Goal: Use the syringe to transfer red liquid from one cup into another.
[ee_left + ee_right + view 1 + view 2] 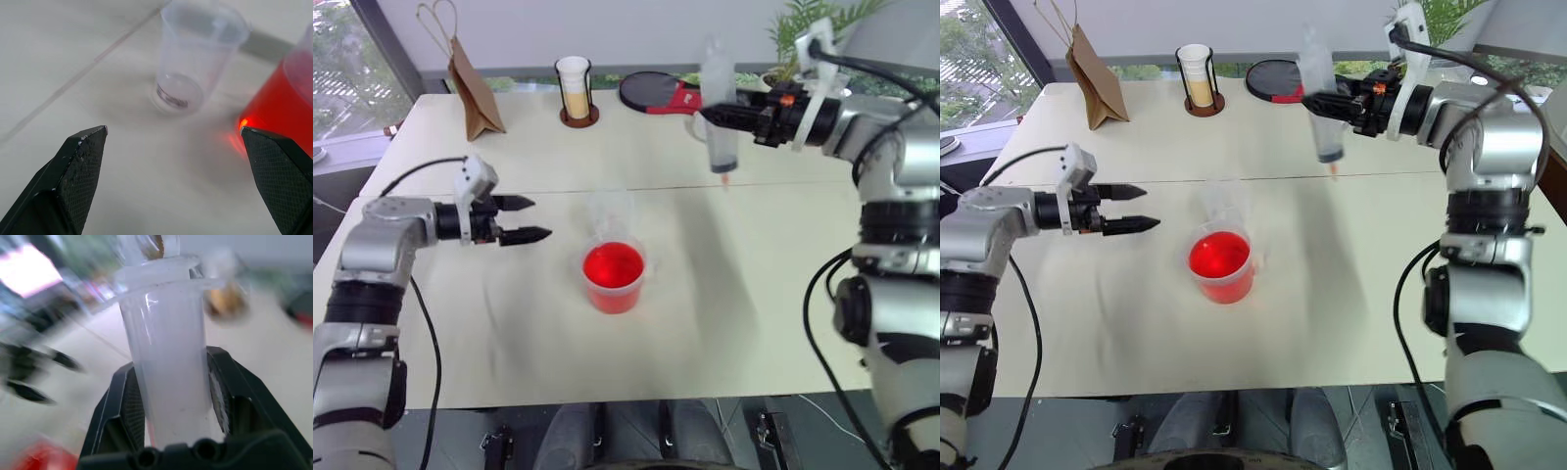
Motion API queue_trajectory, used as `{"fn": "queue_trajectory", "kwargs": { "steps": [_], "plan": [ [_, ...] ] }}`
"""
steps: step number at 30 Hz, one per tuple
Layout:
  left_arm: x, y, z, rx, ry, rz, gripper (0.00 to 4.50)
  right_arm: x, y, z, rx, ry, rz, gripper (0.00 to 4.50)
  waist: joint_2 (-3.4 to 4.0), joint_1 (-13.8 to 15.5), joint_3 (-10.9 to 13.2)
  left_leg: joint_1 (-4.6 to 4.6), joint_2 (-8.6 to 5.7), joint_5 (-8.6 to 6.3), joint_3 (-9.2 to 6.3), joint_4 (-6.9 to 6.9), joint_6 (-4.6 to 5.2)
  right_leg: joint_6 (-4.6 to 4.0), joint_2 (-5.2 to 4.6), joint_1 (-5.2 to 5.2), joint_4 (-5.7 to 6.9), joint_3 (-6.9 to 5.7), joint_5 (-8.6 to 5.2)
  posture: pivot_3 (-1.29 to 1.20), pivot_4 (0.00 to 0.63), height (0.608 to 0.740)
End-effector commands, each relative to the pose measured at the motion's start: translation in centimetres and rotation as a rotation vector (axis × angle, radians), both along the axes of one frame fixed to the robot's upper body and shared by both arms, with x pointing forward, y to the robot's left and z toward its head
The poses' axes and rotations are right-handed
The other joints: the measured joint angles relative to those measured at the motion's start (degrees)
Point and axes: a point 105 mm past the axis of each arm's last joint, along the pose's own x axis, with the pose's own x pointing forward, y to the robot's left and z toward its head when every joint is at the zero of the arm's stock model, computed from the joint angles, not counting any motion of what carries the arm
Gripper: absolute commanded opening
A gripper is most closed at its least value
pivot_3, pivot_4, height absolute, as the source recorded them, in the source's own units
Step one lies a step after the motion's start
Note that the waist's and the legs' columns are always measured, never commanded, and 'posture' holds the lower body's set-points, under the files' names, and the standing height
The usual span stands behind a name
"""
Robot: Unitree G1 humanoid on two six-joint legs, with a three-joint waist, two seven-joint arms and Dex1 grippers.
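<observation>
Pale worktop (509,333) carrying the cups, right arm reaching leftward at far right, its gripper (732,116) clamping the syringe (721,132) upright, nozzle down, above the worktop, left gripper (527,219) pointing right, jaws spread wide, beaker cup (614,276) of red liquid (613,264) sitting at centre, small clear cup (610,211) standing just behind it.

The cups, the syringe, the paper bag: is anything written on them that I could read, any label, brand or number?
No text here can be read.
Small clear cup: a dark band of print on its base, too blurred to read.
Syringe: no markings can be made out.
Beaker of red liquid: no print visible.
Brown paper bag: plain on the side that shows.
White-and-tan cup: no lettering visible.
</observation>
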Motion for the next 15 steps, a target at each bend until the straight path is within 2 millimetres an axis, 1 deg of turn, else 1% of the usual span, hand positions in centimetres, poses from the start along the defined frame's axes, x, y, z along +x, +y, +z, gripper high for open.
{"fn": "queue_trajectory", "kwargs": {
  "steps": [1, 4, 6, 8, 12, 14, 15],
  "plan": [
    [0.6, -0.3, 2.6, 0.003, -0.069, -0.029, 4.5, -3.5, 1.9, 1.8, 0.103, -0.177, 0.075, 1.48, 0.0, 0.0, 0.0, 0.0, 0.0, -0.01, 0.0, 0.03, 0.02, 0.0, 0.0, 0.0, 0.0, 0.0, 0.0, 0.0, 0.15, 0.74],
    [1.0, -0.6, 4.4, 0.006, -0.103, -0.06, 4.5, -4.8, 3.6, 0.6, 0.182, -0.151, 0.116, 1.48, 0.0, 0.1, 0.0, 0.0, -0.03, -0.01, 0.0, 0.04, 0.03, 0.0, 0.01, 0.01, 0.01, 0.0, 0.0, 0.0, 0.15, 0.74],
    [1.1, -1.3, 5.8, -0.001, -0.133, -0.089, 4.5, -5.7, 4.9, -0.6, 0.189, -0.146, 0.138, 1.48, -0.01, 0.1, 0.0, 0.0, -0.04, 0.0, -0.01, 0.05, 0.03, 0.0, 0.02, 0.01, 0.02, -0.02, 0.0, 0.0, 0.15, 0.74],
    [1.1, -2.4, 7.4, -0.017, -0.169, -0.128, 4.5, -6.2, 5.9, -1.5, 0.196, -0.148, 0.148, 1.48, -0.01, 0.1, 0.0, 0.0, -0.04, -0.01, -0.06, 0.05, 0.03, 0.0, 0.04, 0.01, 0.03, -0.02, 0.0, 0.0, 0.15, 0.74],
    [0.7, -3.7, 8.9, -0.014, -0.195, -0.197, 4.5, -6.4, 6.6, -1.6, 0.225, -0.118, 0.167, 1.48, -0.01, -0.1, 0.0, 0.0, -0.05, 0.01, -0.03, 0.06, 0.04, 0.01, 0.07, 0.02, 0.02, -0.01, -0.01, 0.0, 0.15, 0.74],
    [0.6, -4.0, 9.1, -0.014, -0.194, -0.22, 4.5, -6.7, 6.7, -1.2, 0.256, -0.093, 0.183, 1.48, -0.01, -0.2, 0.0, 0.02, -0.03, 0.01, -0.04, 0.06, 0.04, 0.01, 0.1, 0.02, 0.02, 0.0, -0.01, 0.0, 0.15, 0.74],
    [0.6, -4.1, 9.1, -0.008, -0.195, -0.227, 4.5, -7.1, 6.9, -1.2, 0.268, -0.078, 0.205, 1.48, -0.01, -0.2, 0.0, 0.03, -0.02, 0.01, -0.05, 0.06, 0.04, 0.01, 0.12, 0.02, 0.03, 0.0, -0.01, 0.0, 0.15, 0.74]
  ]
}}
